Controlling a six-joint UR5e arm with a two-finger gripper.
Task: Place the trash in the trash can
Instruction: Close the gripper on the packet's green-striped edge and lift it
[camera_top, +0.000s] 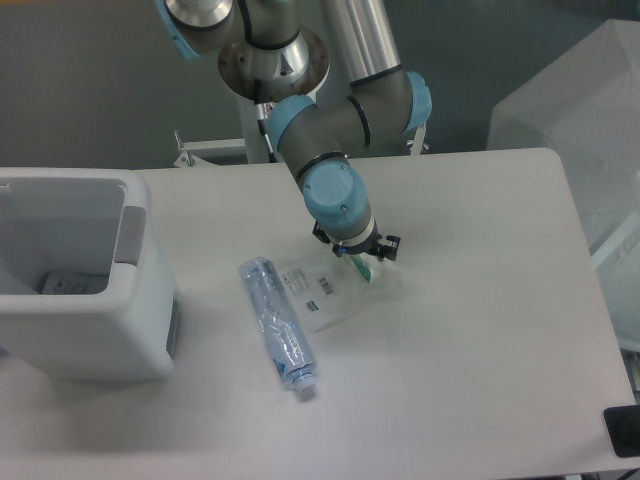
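Fixed camera: the UR5e arm (335, 110) is reaching down from twelve o'clock, and its gripper (358, 262) is hovering over the green-marked corner of the packet (330, 291) near the table's (480, 330) centre. The fingers are hanging right at the packet's three o'clock edge; whether the jaws are open, closed or already pinching the film cannot be told from this angle.

The packet is lying flat, its nine o'clock edge just beside or touching the bottle (276, 323). The bottle is resting on its side, cap (305, 388) pointing toward five o'clock. The bin (95, 320) is standing well apart at nine o'clock, with something pale already lying inside.

Risks, as judged from here: the packet is thin and flat against the table, so the fingers could be closing on nothing or scraping the surface instead of catching an edge. A pinch on one corner alone could be letting the limp film droop and slip during the carry. Dragging the packet toward nine o'clock could be nudging the bottle, which looks free to roll. The bin's rim sits high, so a low carry could be snagging a hanging packet on it.

Writing: a barcode label is showing on the packet, but its text is too small to read. No brand is legible anywhere.
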